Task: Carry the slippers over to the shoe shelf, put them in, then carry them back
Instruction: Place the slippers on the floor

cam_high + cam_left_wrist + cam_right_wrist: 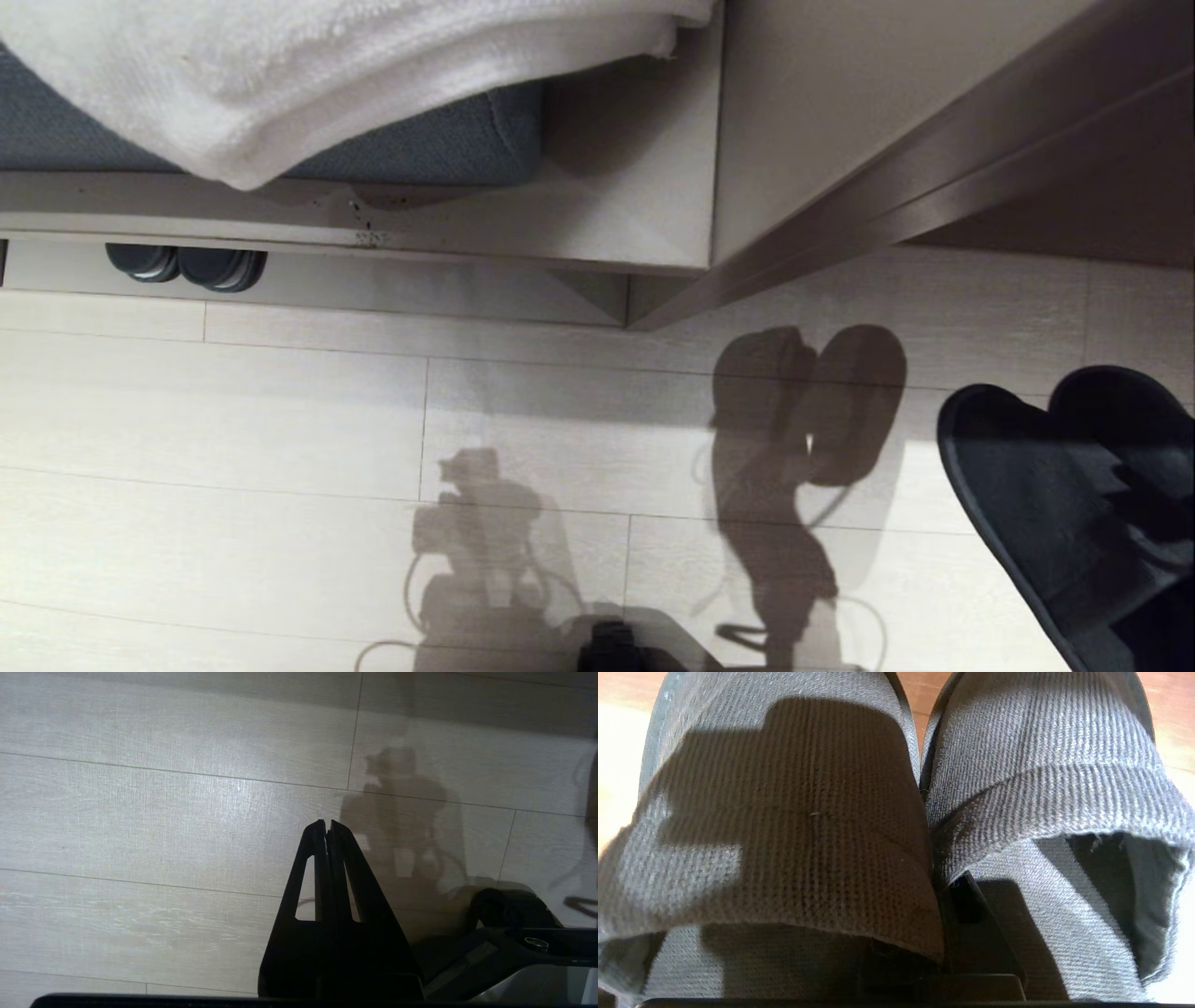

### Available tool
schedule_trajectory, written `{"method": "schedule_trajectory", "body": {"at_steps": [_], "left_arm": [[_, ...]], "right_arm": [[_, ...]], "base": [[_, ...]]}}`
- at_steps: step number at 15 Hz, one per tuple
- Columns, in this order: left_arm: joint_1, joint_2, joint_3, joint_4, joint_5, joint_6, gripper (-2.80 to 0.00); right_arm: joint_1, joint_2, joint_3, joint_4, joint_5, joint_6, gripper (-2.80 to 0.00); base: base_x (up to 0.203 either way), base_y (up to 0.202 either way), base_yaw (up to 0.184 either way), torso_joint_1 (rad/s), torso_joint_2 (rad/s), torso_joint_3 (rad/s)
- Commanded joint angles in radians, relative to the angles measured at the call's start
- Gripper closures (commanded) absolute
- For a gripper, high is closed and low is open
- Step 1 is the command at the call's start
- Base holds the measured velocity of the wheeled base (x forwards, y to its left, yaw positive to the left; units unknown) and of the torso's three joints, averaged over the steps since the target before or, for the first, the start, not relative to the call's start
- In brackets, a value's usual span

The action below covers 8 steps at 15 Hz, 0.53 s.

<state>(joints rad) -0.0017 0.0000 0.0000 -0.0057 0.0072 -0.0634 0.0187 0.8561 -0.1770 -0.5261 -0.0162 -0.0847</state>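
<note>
Above the pale plank floor (280, 420), right claw (945, 882) clamped on 2 black slippers (1055, 504); left claw (327, 826) closed, empty.

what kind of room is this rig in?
Probably a bedroom or hotel-style room. A white blanket drapes over a grey-blue mattress, pale wood-look plank floor runs beneath, and a second dark pair of slippers sits tucked into a low beige built-in unit.

Dark fabric pair (185, 265) in right claw
</note>
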Motion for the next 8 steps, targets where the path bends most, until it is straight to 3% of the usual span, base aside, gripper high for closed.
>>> {"method": "schedule_trajectory", "body": {"at_steps": [1, 5, 8], "left_arm": [[0.0, -0.002, 0.0, 0.0, 0.0, -0.001, 0.0], [0.0, -0.002, 0.0, 0.0, 0.0, -0.001, 0.0], [0.0, 0.0, 0.0, 0.0, 0.0, -0.001, 0.0]], "right_arm": [[0.002, 0.366, -0.001, -0.285, 0.0, -0.008, 0.0], [0.044, 0.709, 0.004, -0.688, 0.02, -0.028, 0.0], [0.078, 0.826, 0.047, -0.837, 0.027, -0.038, 0.0]], "base": [[0.0, 0.0, 0.0, 0.0, 0.0, 0.0], [0.0, 0.0, 0.0, 0.0, 0.0, 0.0], [0.0, 0.0, 0.0, 0.0, 0.0, 0.0]]}}
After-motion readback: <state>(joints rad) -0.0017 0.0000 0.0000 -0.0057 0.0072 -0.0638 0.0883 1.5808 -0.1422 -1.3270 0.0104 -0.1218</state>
